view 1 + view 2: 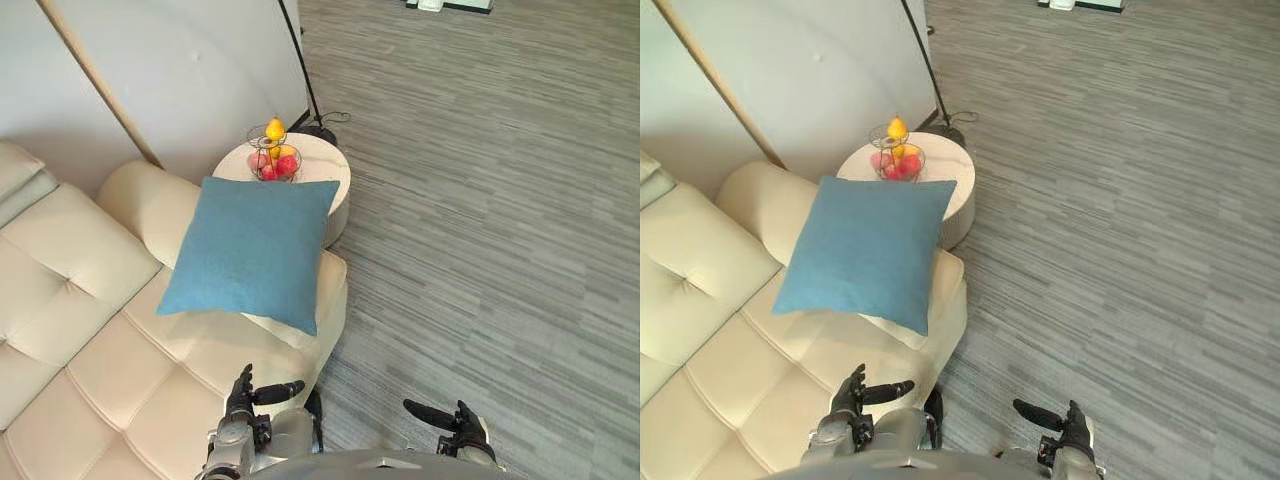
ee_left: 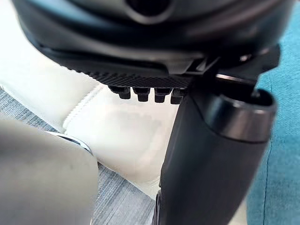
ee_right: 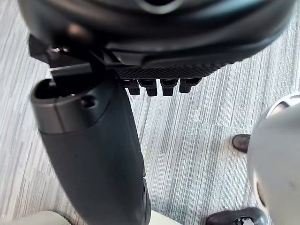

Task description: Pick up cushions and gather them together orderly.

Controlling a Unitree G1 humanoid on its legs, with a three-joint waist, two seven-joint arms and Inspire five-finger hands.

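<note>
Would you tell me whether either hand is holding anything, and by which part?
Nothing is held; the left hand and right hand are both open and empty.

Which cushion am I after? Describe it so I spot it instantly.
Find the cream tufted sofa; at its end beside the round white table, a square cushion rests against the armrest. It is plain blue, unlike the cream upholstery around it.
</note>
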